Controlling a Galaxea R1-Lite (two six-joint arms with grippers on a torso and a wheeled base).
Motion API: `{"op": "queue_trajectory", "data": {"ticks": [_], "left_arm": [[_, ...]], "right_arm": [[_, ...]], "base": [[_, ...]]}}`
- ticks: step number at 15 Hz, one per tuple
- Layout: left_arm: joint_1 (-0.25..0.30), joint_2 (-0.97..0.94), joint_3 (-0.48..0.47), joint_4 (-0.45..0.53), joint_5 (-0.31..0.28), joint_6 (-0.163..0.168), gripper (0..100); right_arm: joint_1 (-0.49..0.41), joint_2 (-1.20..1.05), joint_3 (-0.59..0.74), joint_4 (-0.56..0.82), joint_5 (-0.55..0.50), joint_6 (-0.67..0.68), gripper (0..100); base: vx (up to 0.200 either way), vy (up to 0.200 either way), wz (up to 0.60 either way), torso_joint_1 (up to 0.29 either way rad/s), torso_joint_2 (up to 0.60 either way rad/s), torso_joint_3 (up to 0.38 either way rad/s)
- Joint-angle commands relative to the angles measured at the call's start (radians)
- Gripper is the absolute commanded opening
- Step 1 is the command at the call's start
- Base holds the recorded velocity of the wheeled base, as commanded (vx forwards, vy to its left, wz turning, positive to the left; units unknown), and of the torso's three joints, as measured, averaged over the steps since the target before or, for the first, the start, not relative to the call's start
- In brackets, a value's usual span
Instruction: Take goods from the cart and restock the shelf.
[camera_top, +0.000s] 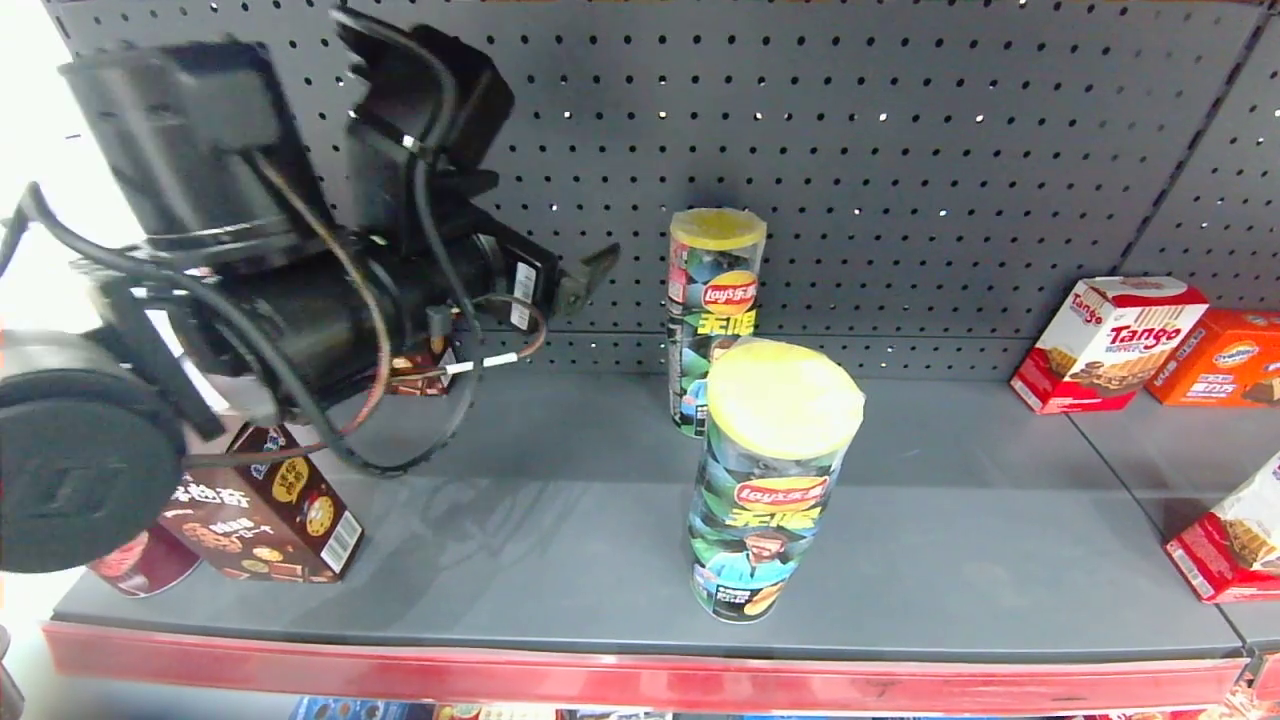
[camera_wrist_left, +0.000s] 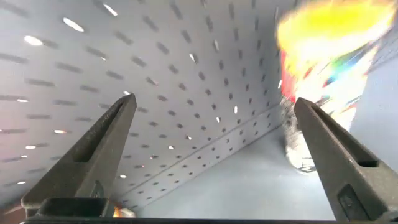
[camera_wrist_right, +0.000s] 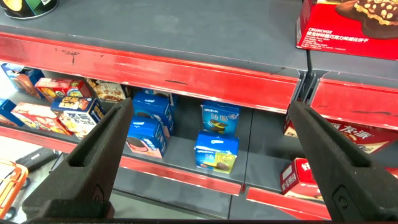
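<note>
Two chip cans with yellow lids stand upright on the grey shelf (camera_top: 520, 540). The front can (camera_top: 768, 480) is mid-shelf and the back can (camera_top: 713, 320) is close to the pegboard. My left gripper (camera_top: 588, 274) hovers above the shelf to the left of the back can, near the pegboard. In the left wrist view the left gripper (camera_wrist_left: 214, 102) is open and holds nothing, with a blurred chip can (camera_wrist_left: 329, 68) off to one side of its fingers. My right gripper (camera_wrist_right: 211, 107) is open and holds nothing, below the shelf's red front edge (camera_wrist_right: 155, 65).
A brown cookie box (camera_top: 265, 510) and a red can (camera_top: 145, 565) stand at the shelf's left front. A red-and-white wafer box (camera_top: 1110, 345), an orange box (camera_top: 1225, 355) and a red box (camera_top: 1235, 545) sit at the right. Blue boxes (camera_wrist_right: 217, 143) stand among others on a lower shelf.
</note>
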Motion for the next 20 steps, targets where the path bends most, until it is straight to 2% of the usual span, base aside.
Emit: {"op": "queue_trajectory", "data": {"ticks": [1,4,5,6,8,9,10,11,12,13,14,15,16,18,19,20], "left_arm": [[-0.012,-0.280,0.136,0.005,-0.001,-0.008,100],[-0.012,-0.494,0.269,0.031,-0.001,-0.009,100],[-0.012,-0.494,0.269,0.031,-0.001,-0.009,100],[-0.001,-0.671,0.375,0.097,-0.002,-0.026,100],[0.010,-0.831,0.487,0.129,-0.002,-0.089,100],[0.039,-0.915,0.553,0.130,-0.002,-0.105,100],[0.106,-1.018,0.647,0.113,-0.005,-0.129,100],[0.106,-1.018,0.647,0.113,-0.005,-0.129,100],[0.252,-1.126,0.716,0.107,-0.034,-0.167,100],[0.330,-1.155,0.725,0.109,-0.097,-0.189,100],[0.363,-1.162,0.726,0.113,-0.137,-0.201,100],[0.422,-1.172,0.734,0.126,-0.235,-0.233,100],[0.449,-1.199,0.751,0.130,-0.280,-0.250,100],[0.488,-1.284,0.806,0.129,-0.289,-0.261,100],[0.516,-1.333,0.837,0.130,-0.289,-0.276,100],[0.527,-1.383,0.871,0.138,-0.289,-0.306,100]], "right_arm": [[0.001,0.001,0.000,0.000,0.000,-0.001,100],[0.001,0.001,0.000,0.000,0.000,-0.001,100],[0.001,0.001,0.000,0.000,0.000,-0.001,100],[0.001,0.001,0.000,0.000,0.000,-0.001,100],[0.001,0.001,0.000,0.000,0.000,-0.001,100],[0.001,0.001,0.000,0.000,0.000,-0.001,100],[0.001,0.001,0.000,0.000,0.000,-0.001,100],[0.001,0.001,0.000,0.000,0.000,-0.001,100],[0.001,0.001,0.000,0.000,0.000,-0.001,100],[0.001,0.001,0.000,0.000,0.000,-0.001,100],[0.001,0.001,0.000,0.000,0.002,-0.001,100],[0.001,0.001,0.000,0.000,0.000,-0.001,100],[0.001,0.001,0.000,0.000,0.000,-0.001,100],[0.001,0.001,0.000,0.000,0.000,-0.001,100],[0.001,0.001,0.000,0.000,0.000,-0.001,100],[0.001,0.001,0.000,0.000,0.000,-0.001,100]], "base": [[0.000,0.000,0.00,0.000,0.00,0.000],[0.000,0.000,0.00,0.000,0.00,0.000],[0.000,0.000,0.00,0.000,0.00,0.000],[0.000,0.000,0.00,0.000,0.00,0.000],[0.000,0.000,0.00,0.000,0.00,0.000],[0.000,0.000,0.00,0.000,0.00,0.000],[0.000,0.000,0.00,0.000,0.00,0.000],[0.000,0.000,0.00,0.000,0.00,0.000],[0.000,0.000,0.00,0.000,0.00,0.000],[0.000,0.000,0.00,0.000,0.00,0.000],[0.000,0.000,0.00,0.000,0.00,0.000],[0.000,0.000,0.00,0.000,0.00,0.000],[0.000,0.000,0.00,0.000,0.00,0.000],[0.000,0.000,0.00,0.000,0.00,0.000],[0.000,0.000,0.00,0.000,0.00,0.000],[0.000,0.000,0.00,0.000,0.00,0.000]]}}
